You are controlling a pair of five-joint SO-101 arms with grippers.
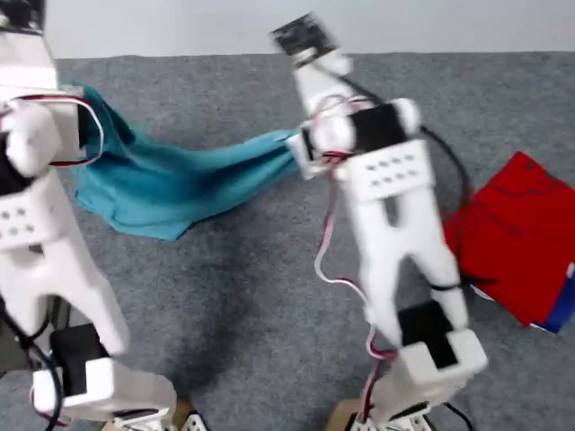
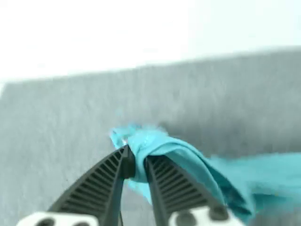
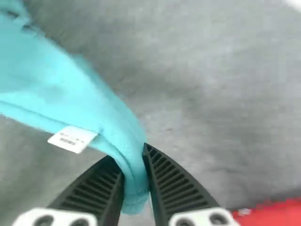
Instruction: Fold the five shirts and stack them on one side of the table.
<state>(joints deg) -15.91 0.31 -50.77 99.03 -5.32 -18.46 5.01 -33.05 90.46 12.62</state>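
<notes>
A teal shirt [image 1: 171, 184] hangs stretched above the grey table between both arms. My left gripper [image 2: 135, 165] is shut on one end of it, and the teal shirt [image 2: 188, 160] bunches at its fingertips and trails away. My right gripper [image 3: 134, 172] is shut on the other end, where the teal shirt [image 3: 61, 103] shows a white label [image 3: 72, 139]. In the high view the left arm holds the cloth at the far left [image 1: 85, 112] and the right arm grips it near the middle [image 1: 296, 148]. A folded red shirt [image 1: 517, 238] lies at the right side.
The grey felt table [image 1: 234, 305] lies bare in front of the teal shirt and between the two arm bases. A blue edge [image 1: 559, 310] peeks from under the red shirt at the right border. A white wall runs along the far edge.
</notes>
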